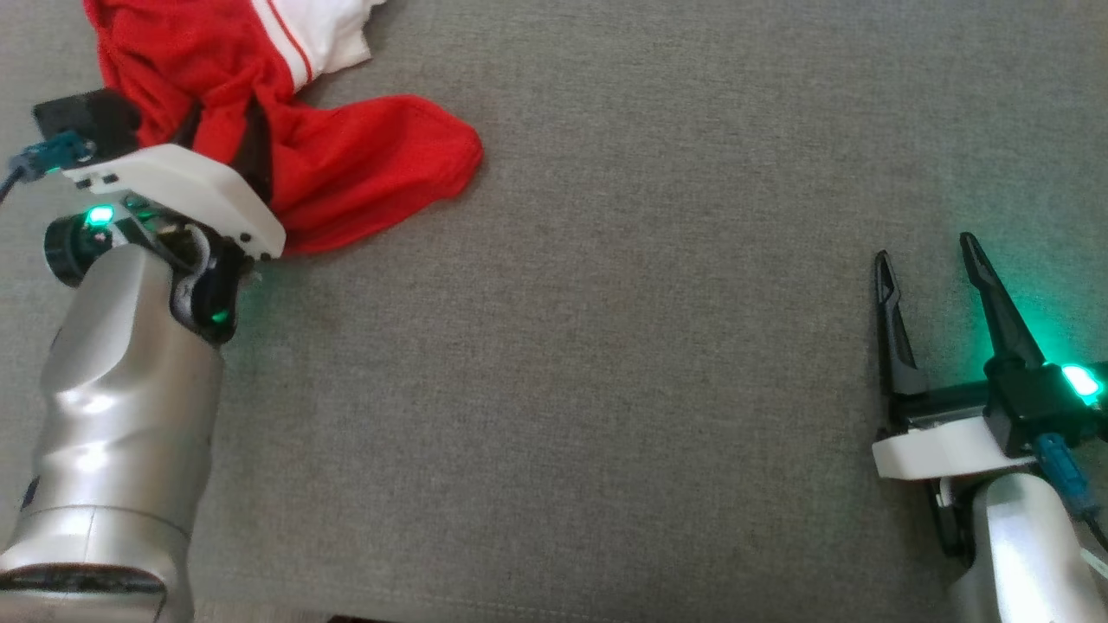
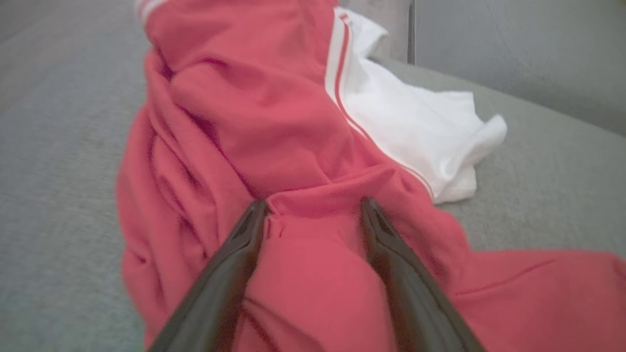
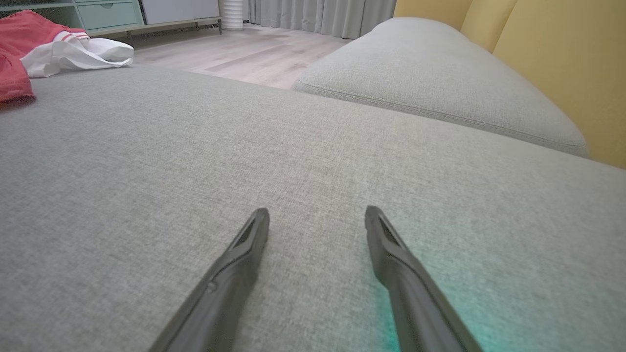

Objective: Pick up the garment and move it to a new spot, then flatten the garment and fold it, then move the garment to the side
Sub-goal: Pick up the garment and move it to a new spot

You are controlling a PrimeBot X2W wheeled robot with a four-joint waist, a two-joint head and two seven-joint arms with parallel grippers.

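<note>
The garment is red with a white, red-striped part, and it lies crumpled at the top left of the grey couch seat. My left gripper is open, and its two dark fingers straddle a raised red fold of the garment. In the head view the left wrist's white housing sits over the garment's near edge and the fingers show beyond it. My right gripper is open above bare cushion at the lower right, far from the cloth. The right wrist view has the garment at its far left.
The grey couch seat spreads wide between the two arms. In the right wrist view a second grey cushion and yellow back cushions lie ahead to the right, with wood floor and a cabinet beyond the seat's edge.
</note>
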